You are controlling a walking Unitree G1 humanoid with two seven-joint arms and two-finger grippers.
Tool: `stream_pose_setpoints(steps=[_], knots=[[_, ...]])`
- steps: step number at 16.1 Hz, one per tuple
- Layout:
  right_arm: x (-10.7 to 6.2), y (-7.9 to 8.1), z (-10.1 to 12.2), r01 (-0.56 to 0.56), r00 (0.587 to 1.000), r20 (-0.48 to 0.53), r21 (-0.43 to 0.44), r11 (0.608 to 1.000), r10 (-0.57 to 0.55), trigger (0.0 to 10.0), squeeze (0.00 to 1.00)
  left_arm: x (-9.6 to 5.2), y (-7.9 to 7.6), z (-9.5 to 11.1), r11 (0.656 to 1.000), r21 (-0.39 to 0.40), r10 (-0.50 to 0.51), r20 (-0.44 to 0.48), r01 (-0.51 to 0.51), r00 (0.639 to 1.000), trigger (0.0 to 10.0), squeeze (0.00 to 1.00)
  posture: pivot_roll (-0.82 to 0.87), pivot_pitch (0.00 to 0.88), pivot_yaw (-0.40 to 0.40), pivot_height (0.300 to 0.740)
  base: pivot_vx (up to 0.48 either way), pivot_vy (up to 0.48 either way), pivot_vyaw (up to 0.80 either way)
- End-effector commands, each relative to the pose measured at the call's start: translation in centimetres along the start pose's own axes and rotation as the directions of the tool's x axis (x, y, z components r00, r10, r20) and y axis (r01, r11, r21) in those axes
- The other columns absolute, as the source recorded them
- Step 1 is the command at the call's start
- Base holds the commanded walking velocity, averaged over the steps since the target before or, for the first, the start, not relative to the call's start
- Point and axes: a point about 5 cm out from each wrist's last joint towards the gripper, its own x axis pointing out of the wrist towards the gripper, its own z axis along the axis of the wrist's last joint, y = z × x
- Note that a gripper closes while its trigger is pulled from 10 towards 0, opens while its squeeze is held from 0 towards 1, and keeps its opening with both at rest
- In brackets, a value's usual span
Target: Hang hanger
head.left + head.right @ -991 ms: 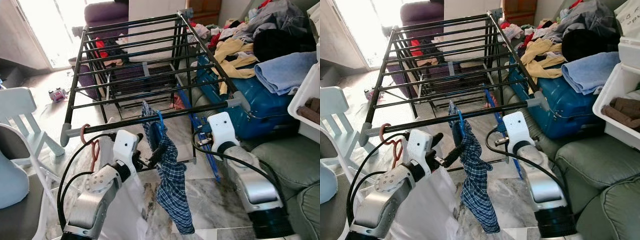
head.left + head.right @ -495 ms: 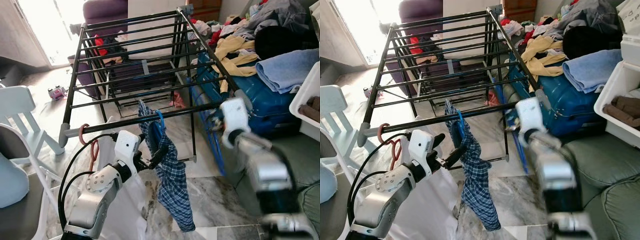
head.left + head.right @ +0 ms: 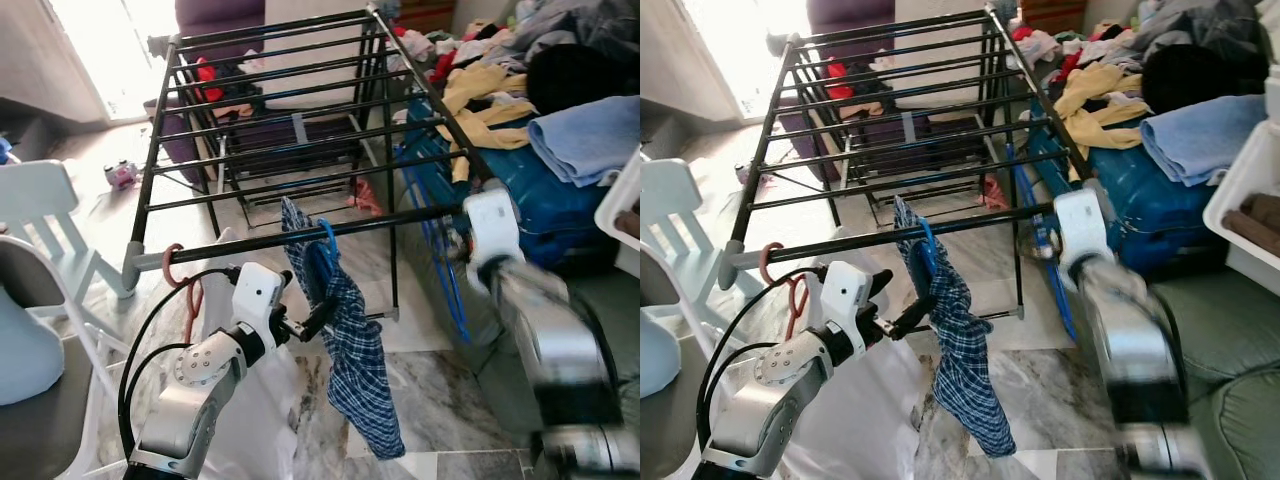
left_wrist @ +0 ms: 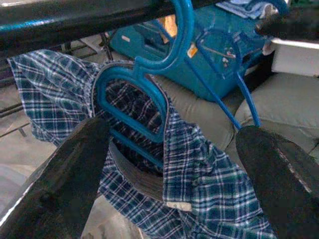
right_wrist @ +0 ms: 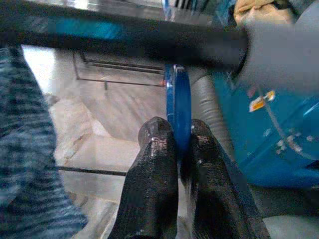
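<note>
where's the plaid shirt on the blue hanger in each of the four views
Left eye view: plaid shirt hangs at centre, below the front rail.
Right eye view: shirt just left of centre, under the same rail.
Left wrist view: shirt between the fingers.
Right wrist view: blurred at one edge.
Shared landmark: front rail.

One black drying rack (image 3: 300, 150). Blue hangers: two, one (image 4: 149, 94) hooked on the rack's near bar and carrying the single plaid shirt (image 3: 355, 350), the other (image 5: 178, 107) pinched in a gripper. One red hanger (image 3: 185, 295) at the rack's corner. One blue suitcase (image 3: 520, 200). One white chair (image 3: 45, 215). One light blue towel (image 3: 585, 135) (atop the clothes pile, too jumbled to count).
</note>
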Motion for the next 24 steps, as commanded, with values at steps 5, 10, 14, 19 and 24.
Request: stream_pose_setpoints(steps=[5, 10, 14, 19, 24], knots=[[-2.6, 1.6, 0.5, -0.017, 0.993, 0.121, 0.064, 0.998, 0.009, 10.0, 0.0, 0.3, 0.2, -0.2, 1.0, 0.014, -0.011, -0.03, 0.012, 0.999, 10.0, 0.0, -0.14, 0.0, 0.13, 0.74, 0.0, 0.0, 0.0], [-2.9, 1.1, 5.0, -0.049, 0.955, 0.294, 0.014, 0.999, 0.043, 10.0, 0.0, 0.8, 0.0, -0.1, 1.0, 0.013, -0.021, -0.028, 0.021, 0.999, 10.0, 0.0, -0.16, 0.0, 0.124, 0.74, 0.0, 0.0, 0.0], [-1.9, 0.0, 6.7, -0.019, 0.948, 0.317, 0.013, 1.0, 0.014, 10.0, 0.0, 0.7, 0.2, -0.2, 1.0, 0.011, -0.007, -0.023, 0.007, 1.0, 10.0, 0.0, -0.15, 0.0, 0.111, 0.74, 0.0, 0.0, 0.0], [1.2, -0.4, 8.0, -0.011, 0.959, 0.282, 0.042, 0.999, -0.001, 10.0, 0.0, 0.8, 0.2, -0.2, 1.0, 0.018, -0.003, -0.025, 0.003, 1.0, 10.0, 0.0, -0.15, 0.0, 0.11, 0.74, 0.0, 0.0, 0.0], [4.4, 1.7, 7.3, -0.087, 0.978, 0.197, 0.079, 0.993, 0.07, 10.0, 0.0, 0.8, 0.2, -0.3, 1.0, 0.024, 0.007, -0.029, -0.007, 1.0, 10.0, 0.0, -0.13, 0.0, 0.096, 0.74, 0.0, 0.0, 0.0]])
